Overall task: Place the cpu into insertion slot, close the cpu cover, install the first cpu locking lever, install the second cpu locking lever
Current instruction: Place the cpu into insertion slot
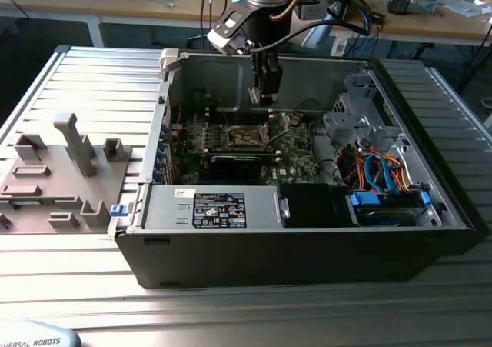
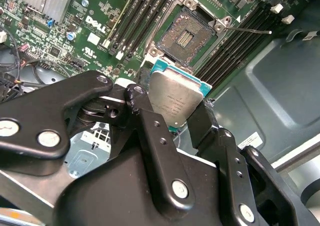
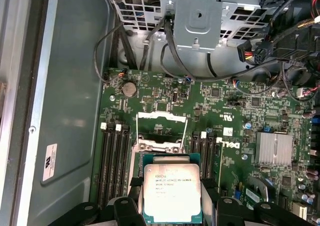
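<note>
My gripper [image 1: 264, 93] hangs inside the open computer case, above the green board [image 1: 231, 135]. It is shut on the cpu [image 2: 175, 100], a flat square chip with a silver-grey top and a teal edge, its black fingers [image 2: 150, 123] pressing two opposite sides. The chip [image 3: 171, 188] hovers a little short of the insertion slot [image 2: 187, 35], which lies bare with its contact field showing. The silvery cpu cover [image 3: 158, 117] stands swung open at the slot's far edge. A thin locking lever [image 2: 247, 30] sticks out beside the slot, unlatched.
Black memory slots [image 3: 114, 161] flank the socket on both sides. A finned heat sink [image 3: 274, 148] sits on the board. A drive cage [image 1: 355, 108] with orange and blue cables is at the exterior view's right, the power supply [image 1: 219, 208] in front, and a grey fixture tray [image 1: 58, 170] left.
</note>
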`<action>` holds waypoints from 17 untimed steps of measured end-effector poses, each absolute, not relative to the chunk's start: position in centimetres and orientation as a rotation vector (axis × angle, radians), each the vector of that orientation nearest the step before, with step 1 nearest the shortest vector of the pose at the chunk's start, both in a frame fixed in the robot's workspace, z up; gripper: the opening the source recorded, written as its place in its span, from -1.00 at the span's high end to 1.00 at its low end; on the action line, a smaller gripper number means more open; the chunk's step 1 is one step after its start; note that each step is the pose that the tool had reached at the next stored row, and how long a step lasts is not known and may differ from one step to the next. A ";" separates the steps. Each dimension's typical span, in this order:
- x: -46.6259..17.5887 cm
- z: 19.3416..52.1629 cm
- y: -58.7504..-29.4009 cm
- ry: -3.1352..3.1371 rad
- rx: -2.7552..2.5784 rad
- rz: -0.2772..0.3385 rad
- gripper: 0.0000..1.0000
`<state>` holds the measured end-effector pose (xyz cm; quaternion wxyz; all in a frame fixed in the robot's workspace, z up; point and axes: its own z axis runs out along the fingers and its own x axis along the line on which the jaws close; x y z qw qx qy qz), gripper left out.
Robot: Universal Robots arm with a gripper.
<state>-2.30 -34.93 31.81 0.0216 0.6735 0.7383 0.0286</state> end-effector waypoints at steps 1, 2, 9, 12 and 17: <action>-2.3 31.8 -34.9 2.287 2.089 0.089 -0.08; -2.3 31.8 -34.9 2.286 2.090 0.088 -0.08; -2.3 31.8 -34.9 2.277 2.099 0.088 -0.08; -2.3 31.7 -34.9 2.273 2.103 0.088 -0.08; -2.3 31.7 -34.9 2.262 2.115 0.088 -0.08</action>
